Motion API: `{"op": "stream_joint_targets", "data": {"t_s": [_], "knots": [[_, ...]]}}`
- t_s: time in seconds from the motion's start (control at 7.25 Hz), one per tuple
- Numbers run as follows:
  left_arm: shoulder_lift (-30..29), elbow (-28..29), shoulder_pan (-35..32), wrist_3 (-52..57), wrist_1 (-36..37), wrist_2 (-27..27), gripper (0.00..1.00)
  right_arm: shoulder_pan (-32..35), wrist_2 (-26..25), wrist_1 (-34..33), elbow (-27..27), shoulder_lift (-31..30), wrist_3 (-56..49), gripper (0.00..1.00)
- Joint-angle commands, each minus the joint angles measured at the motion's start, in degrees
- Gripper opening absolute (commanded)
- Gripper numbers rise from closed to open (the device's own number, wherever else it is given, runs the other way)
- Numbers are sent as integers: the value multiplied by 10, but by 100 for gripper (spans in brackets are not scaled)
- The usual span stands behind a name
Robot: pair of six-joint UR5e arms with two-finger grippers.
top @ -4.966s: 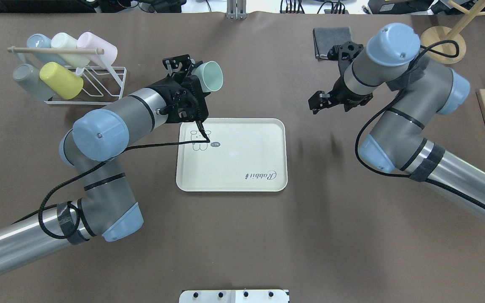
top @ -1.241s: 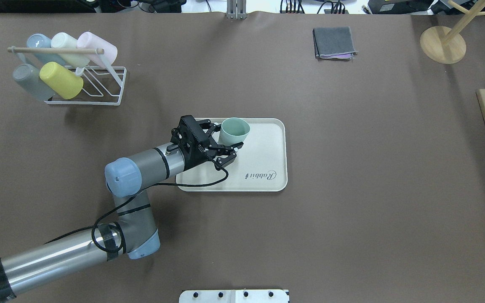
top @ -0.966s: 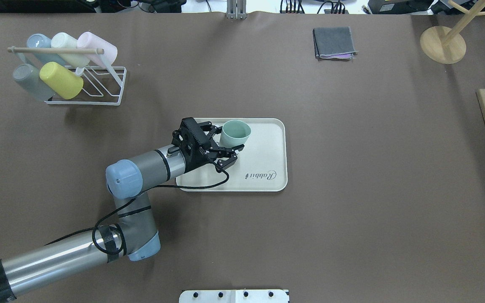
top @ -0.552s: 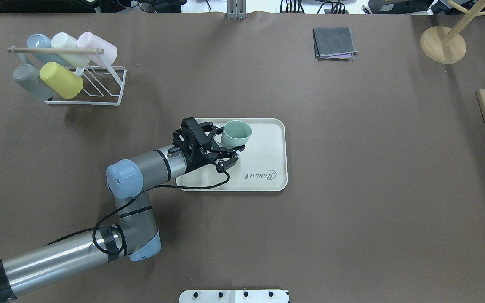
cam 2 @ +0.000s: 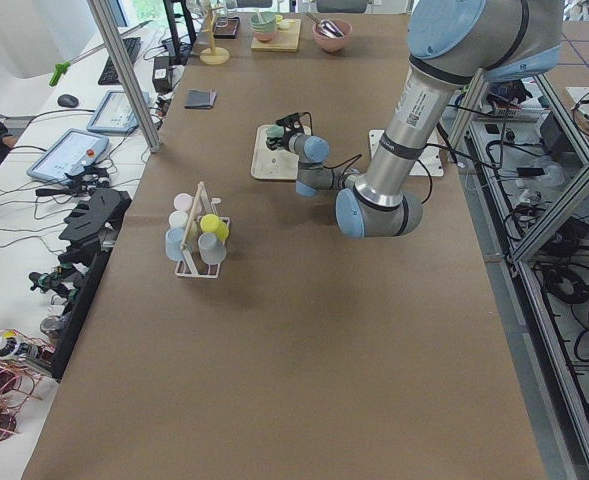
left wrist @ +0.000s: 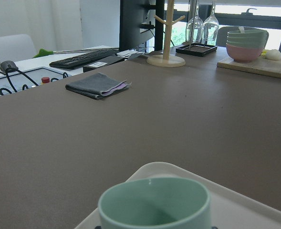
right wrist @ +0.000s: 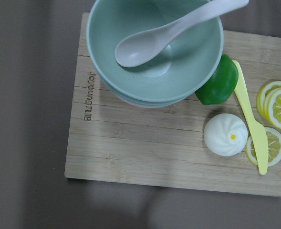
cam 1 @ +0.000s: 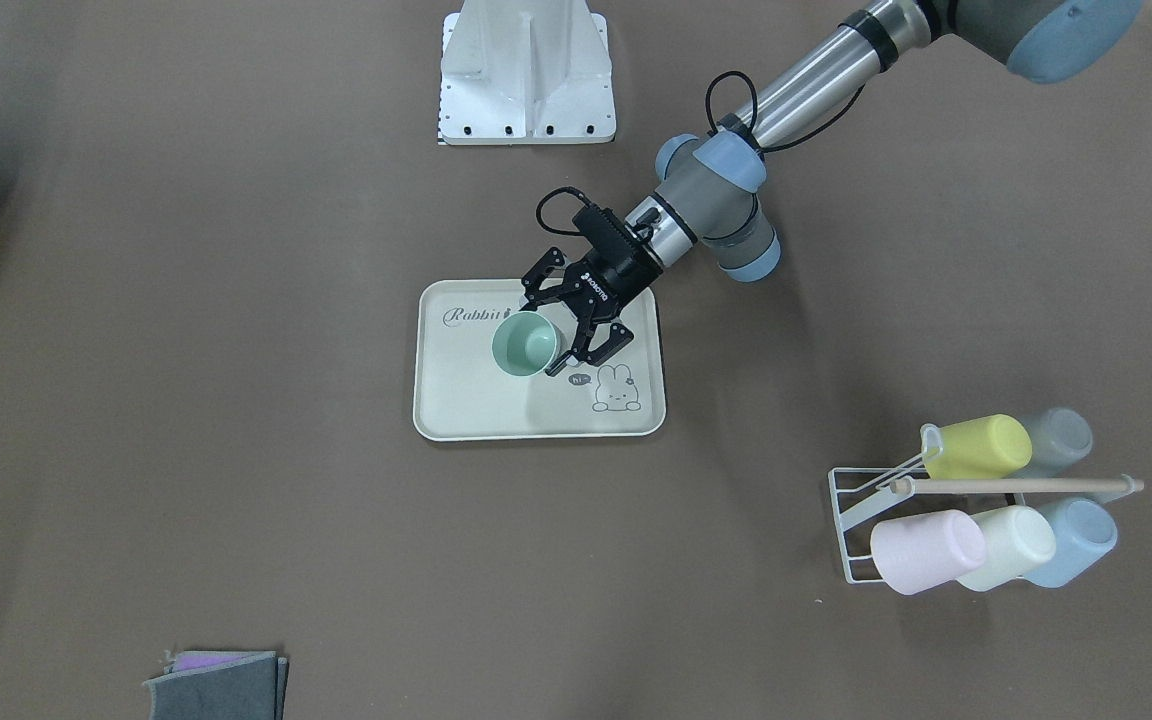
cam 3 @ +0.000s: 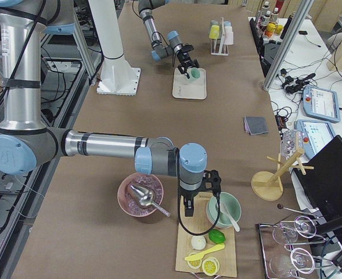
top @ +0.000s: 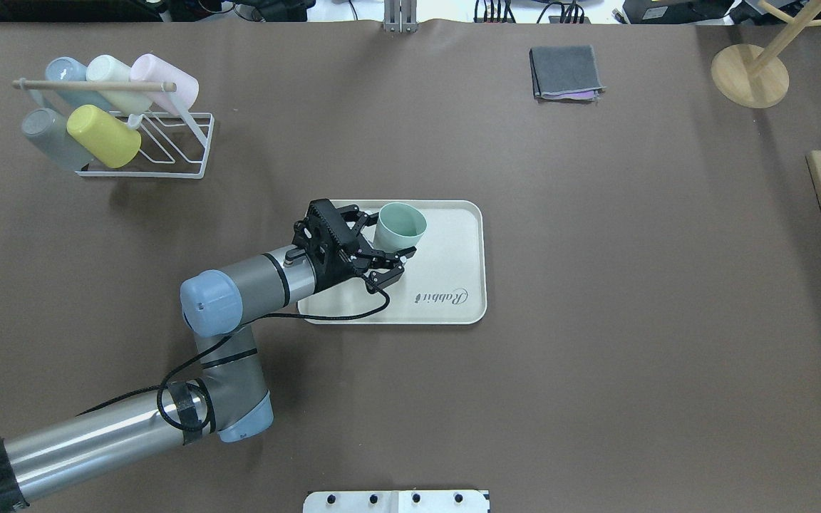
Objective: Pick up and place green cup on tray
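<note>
The green cup [top: 400, 225] leans at a tilt, mouth up, over the tray [top: 453, 299], in its half toward the cup rack [top: 168, 139]. The left gripper [top: 389, 239] brackets it with fingers spread, not visibly pinching. The right gripper [cam 3: 189, 207] hovers over a cutting board [right wrist: 145, 152]; I cannot tell its state

mint-green cup [top: 399, 226], cream tray [top: 453, 285] — grey lettering, brown table [top: 596, 356]

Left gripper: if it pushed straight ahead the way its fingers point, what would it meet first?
The green cup. It leans at a tilt over the tray, between the spread fingers of the left gripper, so going straight on would press the palm into the cup's side. How much gap is left is unclear.
</note>
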Motion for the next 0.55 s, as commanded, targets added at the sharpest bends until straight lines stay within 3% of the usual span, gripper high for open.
{"op": "stream_joint_targets", "data": {"t_s": [0.0,0.41], "knots": [[1,-2,0,0,0,0,98,0,-1,0,0,0,0,100],[3,-7,-1,1,0,-1,98,-1,-1,0,-1,1,2,100]]}}
